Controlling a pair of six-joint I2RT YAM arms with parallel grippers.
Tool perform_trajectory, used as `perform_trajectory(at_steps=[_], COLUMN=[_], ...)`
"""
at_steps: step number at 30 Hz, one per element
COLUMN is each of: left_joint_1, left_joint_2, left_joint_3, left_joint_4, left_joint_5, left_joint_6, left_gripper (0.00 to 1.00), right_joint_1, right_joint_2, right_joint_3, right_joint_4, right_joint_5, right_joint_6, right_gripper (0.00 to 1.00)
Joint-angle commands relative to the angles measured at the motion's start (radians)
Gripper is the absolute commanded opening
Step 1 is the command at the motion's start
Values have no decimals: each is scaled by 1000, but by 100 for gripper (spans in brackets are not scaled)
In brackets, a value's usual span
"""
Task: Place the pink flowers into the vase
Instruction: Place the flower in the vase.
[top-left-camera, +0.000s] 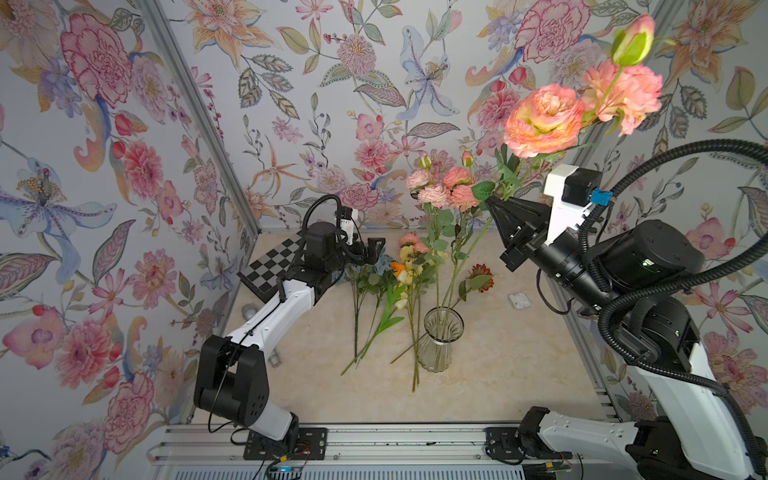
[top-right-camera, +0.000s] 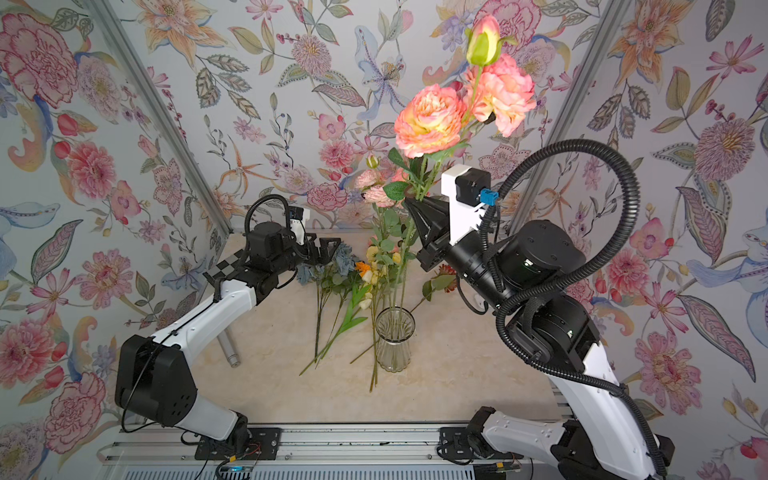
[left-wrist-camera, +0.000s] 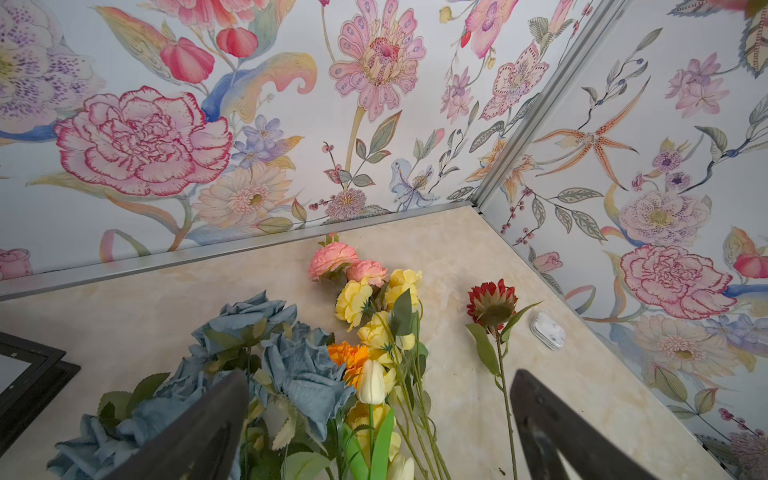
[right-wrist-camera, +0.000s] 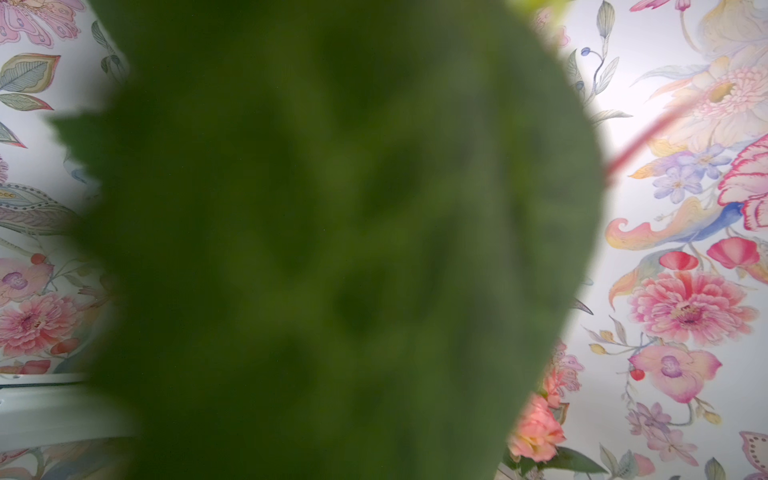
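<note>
- Your right claw (top-left-camera: 491, 199) is clamped shut on the stem of the pink flowers (top-left-camera: 544, 120) and held high above the table (top-left-camera: 498, 374). Both top views show its fingers pressed together around the stem.
- The two big blooms and the green-pink bud rise above that claw. The stem slants down from it towards the vase (top-left-camera: 441, 340).
- The vase stands upright on the table, below the right claw and on the side nearer the arm bases. The held stem's lower end reaches the vase mouth. Inside the ribbed glass you cannot tell it from the other stems.
- A second pink spray (top-left-camera: 440, 191) stands in the vase. Its blooms sit just beside the right claw's tip, on the side facing the left claw.
- A third pink spray (left-wrist-camera: 332, 259) lies flat on the table beyond the left claw, its heads touching the yellow flowers (left-wrist-camera: 374, 299).
- Your left claw (left-wrist-camera: 378, 374) stands wide open and holds nothing. It is held nearly level, some way above the table, by the blue bunch (left-wrist-camera: 291, 365) and the yellow flowers, well apart from the vase.
- A red flower (left-wrist-camera: 492, 301) lies on the table beyond the left claw's far finger.
- The right wrist view is almost filled by a blurred green leaf (right-wrist-camera: 332, 249), so it tells you nothing about the grip.
</note>
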Motion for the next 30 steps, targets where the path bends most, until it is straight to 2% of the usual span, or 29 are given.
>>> perform_trajectory(at_steps=[1, 8, 20, 26, 30], left_joint_1=[-18, -49, -85, -104, -114], left_joint_2=[57, 145, 275, 343, 384], left_joint_3=[51, 112, 206, 275, 302], left_joint_4=[-32, -90, -198, -294, -328], left_joint_5=[-33, -54, -71, -80, -79], left_joint_6=[7, 17, 51, 98, 115], left_gripper=[99, 99, 99, 99, 100], right_joint_1=[-4, -5, -5, 0, 7], right_joint_2=[-31, -68, -185, -215, -231], right_joint_3=[-14, -114, -547, -668, -727], right_joint_4=[-4, 2, 201, 236, 259], right_joint_5=[34, 48, 58, 58, 70], right_joint_6=[-23, 0, 135, 185, 211], right_gripper=[0, 0, 0, 0, 4])
